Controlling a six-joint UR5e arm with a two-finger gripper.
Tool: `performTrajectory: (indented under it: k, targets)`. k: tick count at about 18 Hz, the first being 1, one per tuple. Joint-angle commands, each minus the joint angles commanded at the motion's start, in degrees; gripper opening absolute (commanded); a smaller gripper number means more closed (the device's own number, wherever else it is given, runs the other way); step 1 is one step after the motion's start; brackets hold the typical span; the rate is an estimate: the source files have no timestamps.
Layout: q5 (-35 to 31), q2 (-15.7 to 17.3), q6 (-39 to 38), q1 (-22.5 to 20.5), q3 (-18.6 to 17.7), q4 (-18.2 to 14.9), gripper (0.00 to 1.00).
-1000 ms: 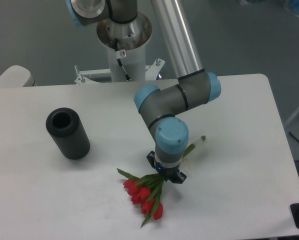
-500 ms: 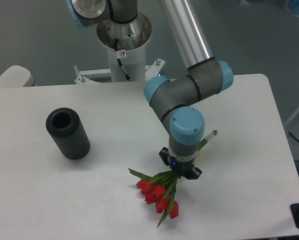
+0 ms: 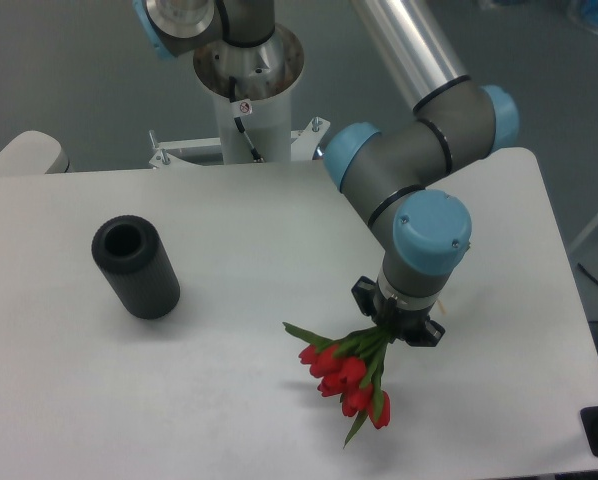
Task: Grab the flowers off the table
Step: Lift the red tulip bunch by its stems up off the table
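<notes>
The flowers point(image 3: 347, 375), a small bunch of red tulips with green stems and leaves, hang from my gripper point(image 3: 399, 322) over the right front part of the white table point(image 3: 229, 400). The red heads point down and to the left, toward the front edge. The gripper is shut on the stems near their middle. The stem ends and the pale band are mostly hidden behind the wrist. I cannot tell whether the lowest heads touch the tabletop.
A black ribbed cylinder point(image 3: 136, 267) stands upright on the left part of the table, its open end facing up. The arm's base column point(image 3: 247, 90) stands behind the table's far edge. The table's right edge is well away from the gripper.
The gripper has carried the flowers to the right across the table, with the arm swinging the same way. The stem ends have gone mostly out of sight behind the wrist. The black cylinder has not moved.
</notes>
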State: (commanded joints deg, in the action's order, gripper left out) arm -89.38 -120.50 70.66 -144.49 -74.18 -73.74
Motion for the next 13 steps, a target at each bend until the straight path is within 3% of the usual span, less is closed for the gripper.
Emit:
performTrajectory:
  k: [5, 9, 13]
  targets:
    - [-0.09, 0.09, 1.05, -0.44, 0.96, -0.61, 0.0]
    - [0.26, 0.09, 1.67, -1.32, 3.43, -3.86, 0.0]
    - [0.26, 0.0, 1.67, -1.32, 3.52, -4.04, 0.0]
